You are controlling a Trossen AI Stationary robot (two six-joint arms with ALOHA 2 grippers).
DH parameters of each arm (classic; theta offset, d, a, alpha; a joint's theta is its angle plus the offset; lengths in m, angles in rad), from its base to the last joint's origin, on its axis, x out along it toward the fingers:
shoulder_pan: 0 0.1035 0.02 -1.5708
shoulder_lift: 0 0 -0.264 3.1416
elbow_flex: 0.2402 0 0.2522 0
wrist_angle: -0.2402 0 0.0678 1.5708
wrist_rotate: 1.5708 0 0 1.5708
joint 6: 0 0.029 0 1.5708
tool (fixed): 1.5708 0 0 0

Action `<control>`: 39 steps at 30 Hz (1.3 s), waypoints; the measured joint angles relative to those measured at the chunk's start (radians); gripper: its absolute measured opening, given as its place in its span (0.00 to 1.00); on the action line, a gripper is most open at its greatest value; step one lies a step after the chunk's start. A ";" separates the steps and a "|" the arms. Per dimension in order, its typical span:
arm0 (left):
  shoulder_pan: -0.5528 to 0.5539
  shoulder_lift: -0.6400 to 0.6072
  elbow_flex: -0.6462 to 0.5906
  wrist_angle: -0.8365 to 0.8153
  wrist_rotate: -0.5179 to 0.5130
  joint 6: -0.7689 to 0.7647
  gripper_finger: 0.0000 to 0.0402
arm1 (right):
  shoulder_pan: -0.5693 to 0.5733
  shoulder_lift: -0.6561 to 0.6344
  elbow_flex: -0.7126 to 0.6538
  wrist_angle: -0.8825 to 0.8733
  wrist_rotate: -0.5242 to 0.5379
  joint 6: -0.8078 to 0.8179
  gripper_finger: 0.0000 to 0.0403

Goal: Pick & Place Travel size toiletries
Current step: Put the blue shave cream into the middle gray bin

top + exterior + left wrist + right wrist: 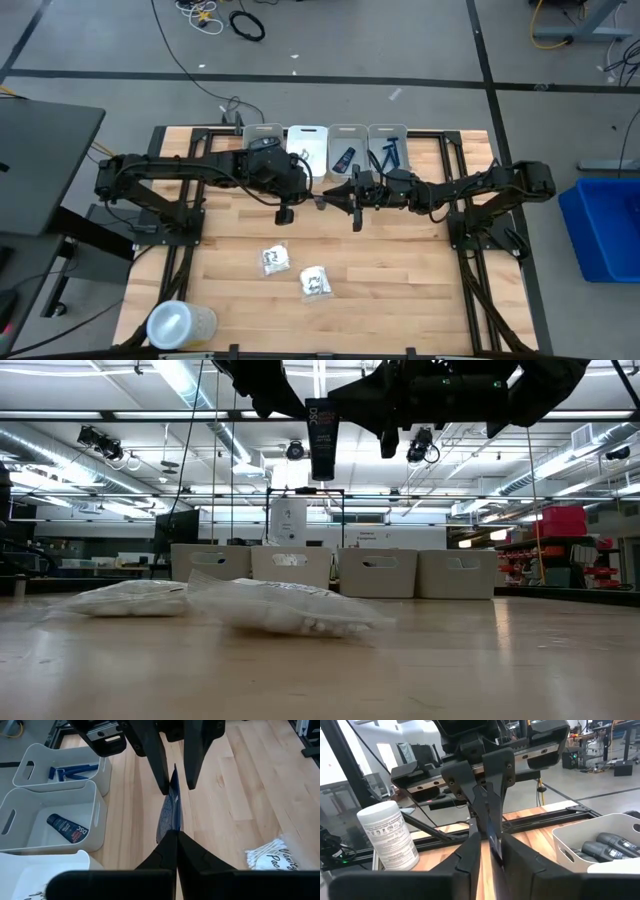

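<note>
A dark tube with "DSC" print [322, 440] hangs high above the table's middle, between my two arms. My left gripper [176, 837] is shut on it. My right gripper [491, 842] faces the left one. It is open, with a finger close on either side of the tube [173, 780], and narrow gaps still show there. Two white crinkly packets [274, 259] [316, 283] lie flat on the table nearer the front. A second dark tube [67, 827] lies in one bin. Blue razors [75, 770] lie in the bin beside it. My left gripper pinches one end of the tube [170, 827] between its two fingers, coming slanting down from the table's left side. The tube is lifted clear of the table and hangs about upright in the low view. The dark fingers leave its upper end in sight there.
Several grey and white bins [325, 145] stand in a row along the far edge. One of them holds more dark tubes [610, 847]. A white canister [180, 325] stands at the front left corner. Bare wood lies around the two packets.
</note>
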 joint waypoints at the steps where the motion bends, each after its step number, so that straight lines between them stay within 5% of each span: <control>1: 0.000 0.000 0.000 0.000 0.000 0.000 0.00 | 0.000 0.000 0.000 0.000 0.000 0.000 0.20; 29: 0.000 0.000 0.000 0.000 -0.001 0.003 0.01 | 0.000 0.000 0.000 -0.002 -0.001 0.000 0.07; 39: 0.000 0.000 0.000 0.001 -0.002 0.013 0.10 | -0.001 -0.001 0.001 -0.006 -0.001 0.000 0.02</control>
